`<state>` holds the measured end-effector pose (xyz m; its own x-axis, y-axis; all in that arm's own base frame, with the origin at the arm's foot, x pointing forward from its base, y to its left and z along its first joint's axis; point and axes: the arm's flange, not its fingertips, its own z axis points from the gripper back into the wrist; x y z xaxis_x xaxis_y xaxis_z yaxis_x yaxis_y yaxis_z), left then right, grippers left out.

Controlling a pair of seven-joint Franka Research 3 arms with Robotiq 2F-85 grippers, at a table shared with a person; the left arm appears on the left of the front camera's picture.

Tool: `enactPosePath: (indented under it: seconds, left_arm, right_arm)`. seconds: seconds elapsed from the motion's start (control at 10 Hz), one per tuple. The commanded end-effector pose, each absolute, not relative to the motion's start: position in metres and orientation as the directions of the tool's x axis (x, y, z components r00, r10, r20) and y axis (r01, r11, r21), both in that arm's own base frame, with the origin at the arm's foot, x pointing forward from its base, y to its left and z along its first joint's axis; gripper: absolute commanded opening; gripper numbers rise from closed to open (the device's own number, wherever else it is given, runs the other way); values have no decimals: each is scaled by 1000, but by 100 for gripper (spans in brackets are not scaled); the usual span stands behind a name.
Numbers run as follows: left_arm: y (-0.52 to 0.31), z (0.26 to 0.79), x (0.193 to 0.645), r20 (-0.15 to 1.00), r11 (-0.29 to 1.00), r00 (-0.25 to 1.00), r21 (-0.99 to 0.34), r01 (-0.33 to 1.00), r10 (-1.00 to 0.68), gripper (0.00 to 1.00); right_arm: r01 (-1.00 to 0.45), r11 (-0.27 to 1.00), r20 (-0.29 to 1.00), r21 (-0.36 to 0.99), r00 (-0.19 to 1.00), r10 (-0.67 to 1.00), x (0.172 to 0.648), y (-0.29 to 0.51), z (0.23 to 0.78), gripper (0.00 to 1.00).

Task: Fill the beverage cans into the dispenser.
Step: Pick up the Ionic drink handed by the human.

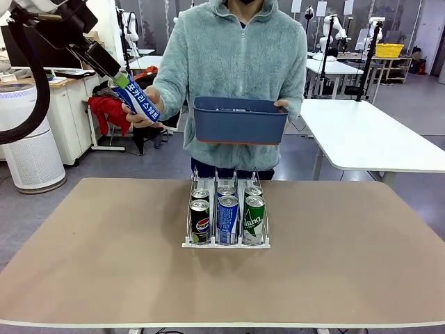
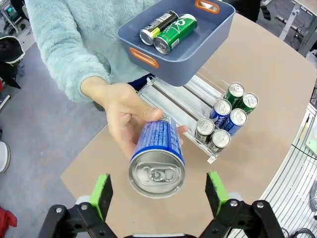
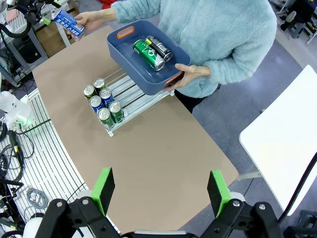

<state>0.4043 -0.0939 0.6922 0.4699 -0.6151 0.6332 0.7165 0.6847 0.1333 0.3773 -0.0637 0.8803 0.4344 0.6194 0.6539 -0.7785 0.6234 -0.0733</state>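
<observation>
Needed centring and a firm mid-body squeeze on the blue can (image 2: 157,153), offered by a hand (image 2: 124,116) at eleven o'clock, untouched inside the wide-open left gripper (image 2: 158,192); right gripper (image 3: 161,191) open too.

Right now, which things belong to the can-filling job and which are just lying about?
Job: handed blue can, six racked cans, two binned cans, dispenser, bin.
Lying about: air purifier, white table, yellow crate.

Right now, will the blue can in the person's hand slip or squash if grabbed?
Probably slippery: the Pocari Sweat can looks smooth and glossy. Its round body would likely roll if dropped. Thin metal: hard squeezing might dent it.
</observation>
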Motion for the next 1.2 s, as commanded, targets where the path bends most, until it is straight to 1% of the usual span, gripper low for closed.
enactPosePath:
  seconds: [0.0, 0.8, 1.1]
  left_arm:
    - [-97, 686, 413, 642, 676, 437, 175, 716, -630, 100]
    - [-107, 656, 431, 649, 659, 440, 128, 742, -621, 100]
    - [-108, 665, 429, 624, 673, 464, 138, 727, -628, 100]
  right_arm:
    - [-780, 622, 653, -74, 434, 621, 377, -62, 880, 100]
    - [-780, 622, 653, -74, 434, 621, 377, -62, 880, 100]
    - [-780, 622, 653, -74, 434, 621, 377, -62, 880, 100]
